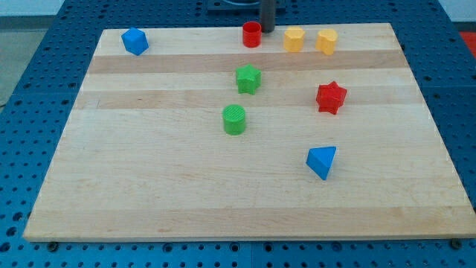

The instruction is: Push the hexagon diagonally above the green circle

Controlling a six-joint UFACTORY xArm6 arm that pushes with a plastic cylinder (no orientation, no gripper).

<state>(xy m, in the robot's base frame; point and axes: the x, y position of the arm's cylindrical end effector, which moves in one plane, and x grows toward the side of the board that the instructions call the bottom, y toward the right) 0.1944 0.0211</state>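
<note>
Blue triangle [321, 161]: nearest block, toward the view's bottom right.
Green circle [234, 119]: upright cylinder near board centre.
Red star [331, 97]: right of centre.
Green star-like block [248, 79]: just above the circle; shape uncertain.
Yellow hexagon [294, 39]: top edge, just right of my tip, apart from it; no evident long axis or heading.
Yellow block [326, 42]: beside hexagon; shape unclear.
Red cylinder [252, 34]: touching or nearly touching my tip.
Blue block [135, 41]: top left.
My tip [267, 30]: bare rod, nothing grasped; upper rod cut off.
Board [149, 193]: wooden.
</note>
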